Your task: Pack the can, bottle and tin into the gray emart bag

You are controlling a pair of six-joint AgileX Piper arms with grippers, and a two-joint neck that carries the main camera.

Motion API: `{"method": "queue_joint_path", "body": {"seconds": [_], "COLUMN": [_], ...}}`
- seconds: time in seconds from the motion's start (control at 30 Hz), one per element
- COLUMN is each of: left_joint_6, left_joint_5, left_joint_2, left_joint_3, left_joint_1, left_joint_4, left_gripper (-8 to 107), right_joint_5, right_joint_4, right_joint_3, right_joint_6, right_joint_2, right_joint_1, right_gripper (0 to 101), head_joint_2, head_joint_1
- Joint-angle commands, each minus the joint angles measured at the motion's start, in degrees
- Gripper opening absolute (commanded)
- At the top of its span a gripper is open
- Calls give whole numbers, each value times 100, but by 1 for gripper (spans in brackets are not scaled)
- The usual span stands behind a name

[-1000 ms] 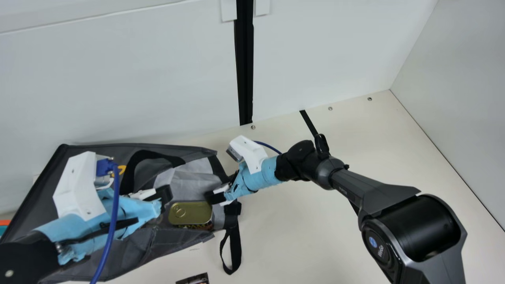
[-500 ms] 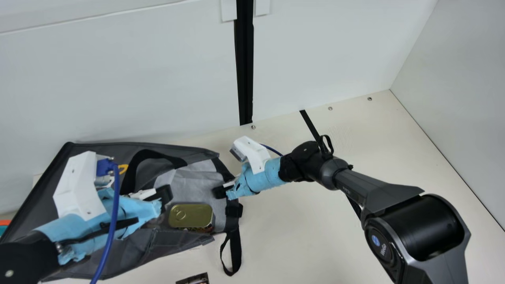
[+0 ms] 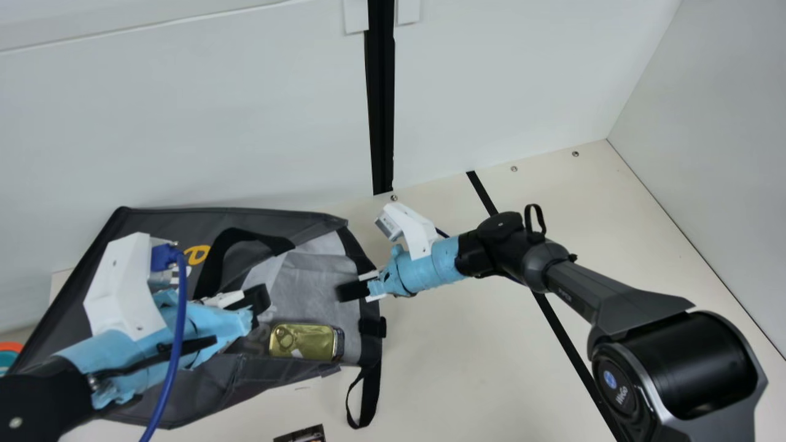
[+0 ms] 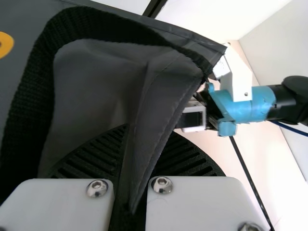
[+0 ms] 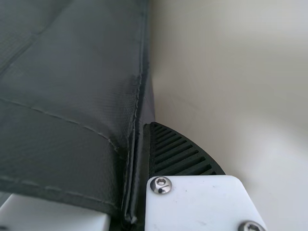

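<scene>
- The gray emart bag (image 3: 156, 224) is lying spread on the cream table (image 3: 466, 368), and its light gray lining (image 3: 307, 279) is showing at the end toward the right arm.
- The tin (image 3: 314, 342) is resting at this lining, near the bag's mouth; its gold lid with a pull ring is facing the neck camera.
- The left gripper (image 3: 263, 299) is holding itself over the bag, near the tin, and is pinching a dark fold of the bag; in the left wrist view the cloth is passing between its two ribbed fingers.
- The right gripper (image 3: 341, 291) is being at the bag's mouth edge, and is pinching this edge; in the right wrist view one finger is touching the cloth from outside, while the cloth is covering the other.
- One black handle (image 3: 215, 261) is curving over the bag, between its yellow print (image 3: 197, 254) and the lining.
- Another black strap (image 3: 371, 396) is hanging out from the mouth and is lying in a loop on the table.
- A dark printed item (image 3: 301, 434) is lying on the table at the main view's bottom edge.
</scene>
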Motion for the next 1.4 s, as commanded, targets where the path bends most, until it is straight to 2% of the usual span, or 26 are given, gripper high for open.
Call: {"method": "queue_joint_path", "body": {"seconds": [0.0, 0.37, 0.8, 1.37], "left_joint_6": [63, 551, 955, 1100], "left_joint_5": [-53, -220, -26, 520], "left_joint_2": [33, 190, 233, 94], "left_joint_3": [-54, -389, -778, -1370], "left_joint_1": [-1, 80, 150, 210], "left_joint_4": [-59, -494, -620, -429], "left_gripper": [10, 10, 10, 10], "right_joint_5": [116, 576, 1104, 1104], "right_joint_4": [37, 137, 238, 687], "right_joint_3": [14, 110, 257, 641], "right_joint_6": [29, 139, 321, 868], "right_joint_2": [-60, -544, -1330, -2594], "right_joint_1": [-47, -347, -798, -711], "right_gripper": [0, 0, 0, 0], "head_joint_2": [-5, -5, -5, -5], "head_joint_1": [-130, -130, -130, -130]}}
